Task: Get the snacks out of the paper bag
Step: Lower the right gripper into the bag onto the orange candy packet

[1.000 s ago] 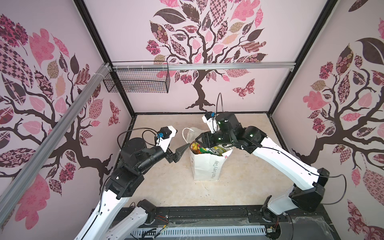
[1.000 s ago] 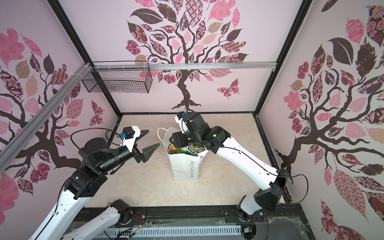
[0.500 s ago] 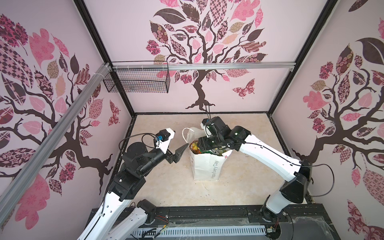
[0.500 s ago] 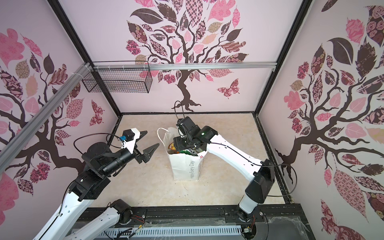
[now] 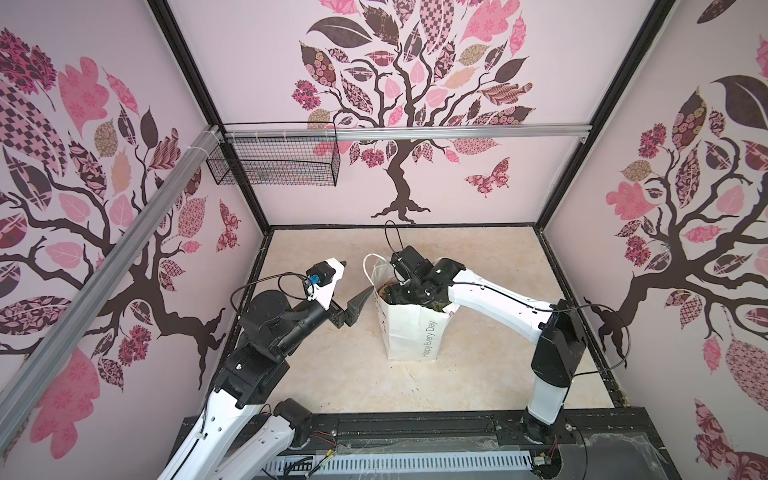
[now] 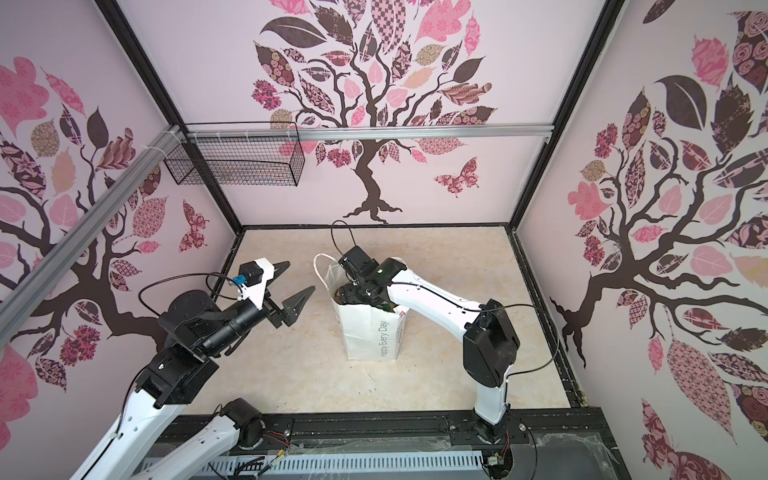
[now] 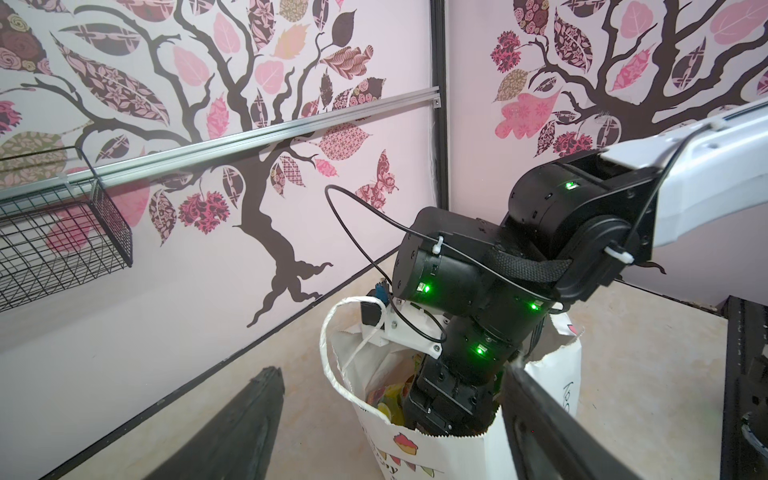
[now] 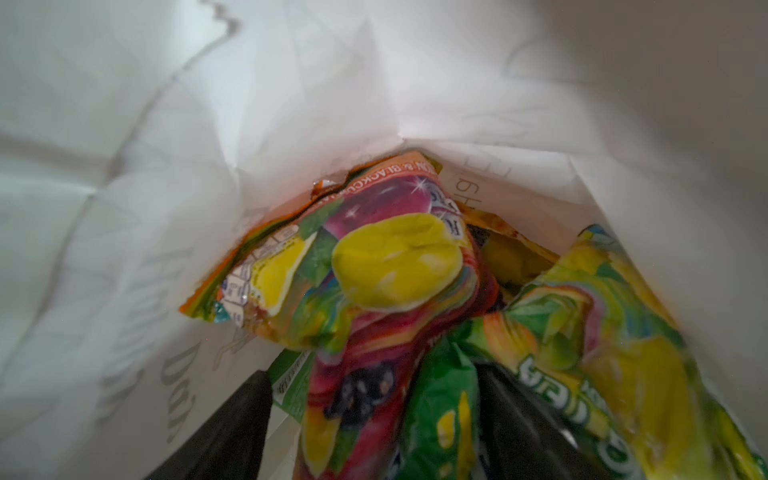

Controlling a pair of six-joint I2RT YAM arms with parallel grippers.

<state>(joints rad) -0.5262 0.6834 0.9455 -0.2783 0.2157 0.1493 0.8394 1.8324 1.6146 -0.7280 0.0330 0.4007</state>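
Reading the labels first: you've got grey "Happy Every Day" running up the side of the white paper bag (image 5: 409, 340) in both top views. Small coloured pics sit on the face toward the L wrist cam. The bag stands upright in the middle of the table (image 5: 332, 374), mouth open, rim cut zigzag. One white cord handle (image 7: 323, 345) loops off the rim on the L arm's side.

The snacks (image 7: 390, 401) you can see are inside the bag. In the R wrist cam, a red-yellow fruit-print packet (image 8: 390, 266) carries upside-down print "& BLACKCU", the rest lost in a fold. A green-yellow packet (image 8: 602, 332) beside it has white block letters, too blurred to read. An orange-edged packet (image 8: 515, 253) sits behind, btwn those two. Grey bag lettering shows through the paper from inside, reversed.

R gripper (image 8: 374, 428) is down inside the bag mouth w/ jaws spread and crumpled packet plastic btwn the two fingers. You can't tell whether either pad presses on it. Paper walls stand close on both sides, so v. little room in there.

L gripper (image 5: 358, 275) hovers outside, just beside the bag's rim and apart from it, jaws spread wide.

Bare table runs all round the bag: front, back, both sides. A black wire basket (image 5: 274, 162) hangs on the rail at the back-L corner, well apart from the bag and both arms.
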